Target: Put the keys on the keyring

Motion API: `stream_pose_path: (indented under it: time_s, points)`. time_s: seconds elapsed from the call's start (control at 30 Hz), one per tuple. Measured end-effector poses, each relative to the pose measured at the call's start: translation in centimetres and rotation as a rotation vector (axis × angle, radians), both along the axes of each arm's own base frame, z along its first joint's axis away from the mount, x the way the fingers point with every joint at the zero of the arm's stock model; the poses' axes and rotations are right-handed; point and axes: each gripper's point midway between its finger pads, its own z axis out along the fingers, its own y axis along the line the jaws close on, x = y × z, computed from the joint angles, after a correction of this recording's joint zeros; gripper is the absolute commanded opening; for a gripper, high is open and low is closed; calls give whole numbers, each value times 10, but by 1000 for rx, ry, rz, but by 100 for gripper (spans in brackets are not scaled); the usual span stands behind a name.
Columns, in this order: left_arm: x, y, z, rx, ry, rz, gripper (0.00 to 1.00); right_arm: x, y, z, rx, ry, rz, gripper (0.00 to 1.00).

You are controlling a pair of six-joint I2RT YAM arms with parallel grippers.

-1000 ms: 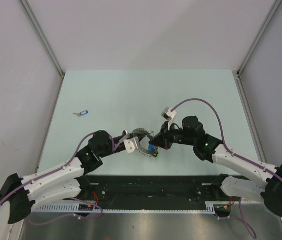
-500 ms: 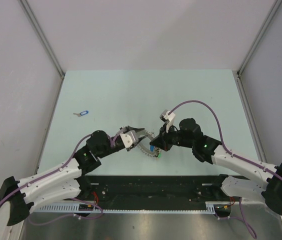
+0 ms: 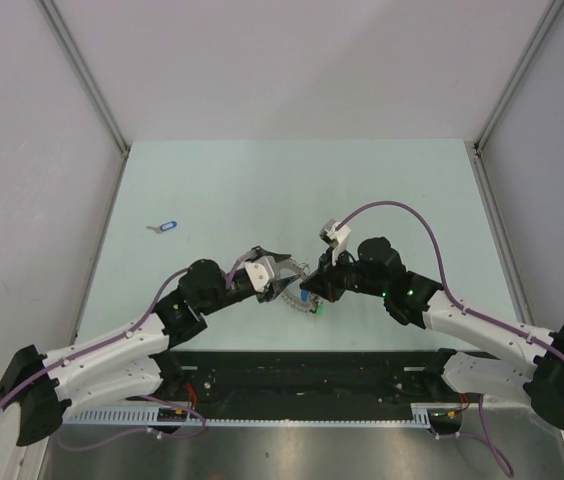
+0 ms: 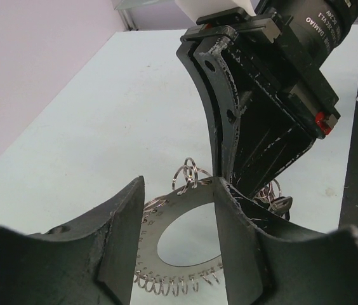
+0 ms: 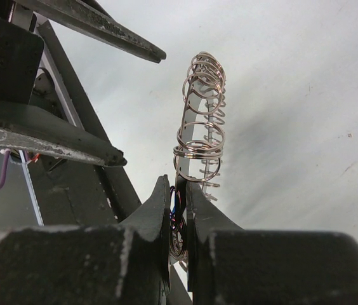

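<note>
The keyring (image 4: pixel 153 238), a flat silver disc with a wide hole and small wire loops round its edge, is held off the table. My right gripper (image 5: pixel 176 185) is shut on its rim, with coloured key heads (image 5: pixel 174 204) pinched beside it. In the top view the right gripper (image 3: pixel 307 290) meets the keyring (image 3: pixel 292 300) at mid-table. My left gripper (image 4: pixel 179 180) is open, its fingers (image 4: pixel 122 235) standing either side of the disc without clamping it. Only wire loops hang at the ring's far side. One blue-headed key (image 3: pixel 165 227) lies alone at the left.
The pale green table (image 3: pixel 262 190) is walled on three sides by grey panels. A black strip with the arm bases (image 3: pixel 302 375) runs along the near edge. The right arm's purple cable (image 3: pixel 392 207) loops above its wrist.
My left gripper has opened and let go of the keyring, and has stayed about in place. The right gripper stays shut on the ring and has barely moved.
</note>
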Motion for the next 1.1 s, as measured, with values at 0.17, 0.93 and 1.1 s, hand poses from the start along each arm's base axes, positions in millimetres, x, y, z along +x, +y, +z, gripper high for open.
stream_pose_path:
  time_s: [0.17,0.93,1.1]
  points:
    - [4,2,-1,-17,33,37,62,6,-2,-7,-13,22,-26,0]
    - [69,112,37,-14,216,599,83,80,-46,-88,38,487,-365,41]
    - [79,132,33,3,250,650,84,67,-83,-144,-110,616,-490,61]
